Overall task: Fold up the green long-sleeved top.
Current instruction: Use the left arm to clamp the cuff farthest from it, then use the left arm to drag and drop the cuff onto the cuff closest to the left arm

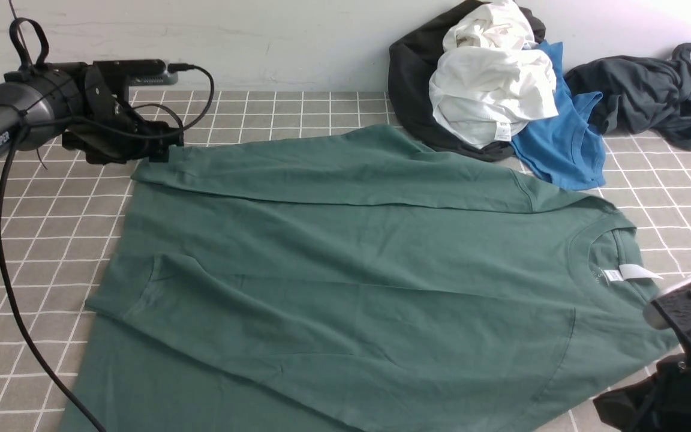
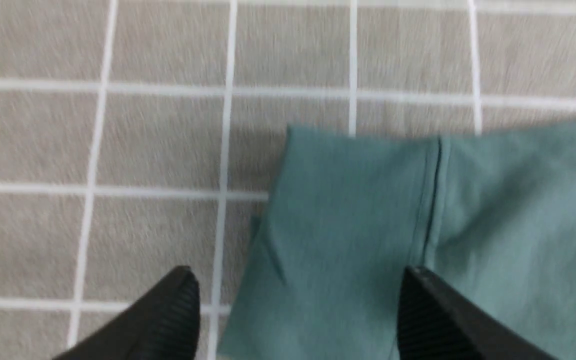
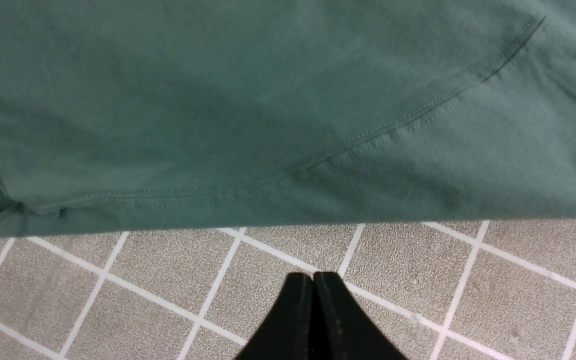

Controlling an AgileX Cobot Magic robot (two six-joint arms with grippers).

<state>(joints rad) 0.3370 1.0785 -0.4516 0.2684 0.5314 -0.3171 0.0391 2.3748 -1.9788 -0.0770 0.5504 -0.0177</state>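
Note:
The green long-sleeved top [image 1: 345,270] lies spread flat on the tiled surface, neck to the right with its white label [image 1: 636,273] showing. One sleeve [image 1: 321,168] lies folded across the far edge, its cuff [image 2: 358,200] at the far left. My left gripper [image 1: 162,150] hovers at that cuff, open; in the left wrist view the left gripper [image 2: 298,280] has its fingers wide apart on either side of the cuff end. My right gripper [image 1: 606,408] sits at the near right, off the cloth. In the right wrist view the right gripper [image 3: 313,275] is shut and empty over bare tiles beside the top [image 3: 218,100].
A clothes pile sits at the far right against the wall: a white garment [image 1: 492,90], a blue shirt [image 1: 561,144], a black garment [image 1: 411,78] and a dark grey garment [image 1: 645,93]. The left arm's cable [image 1: 15,312] trails down the left side.

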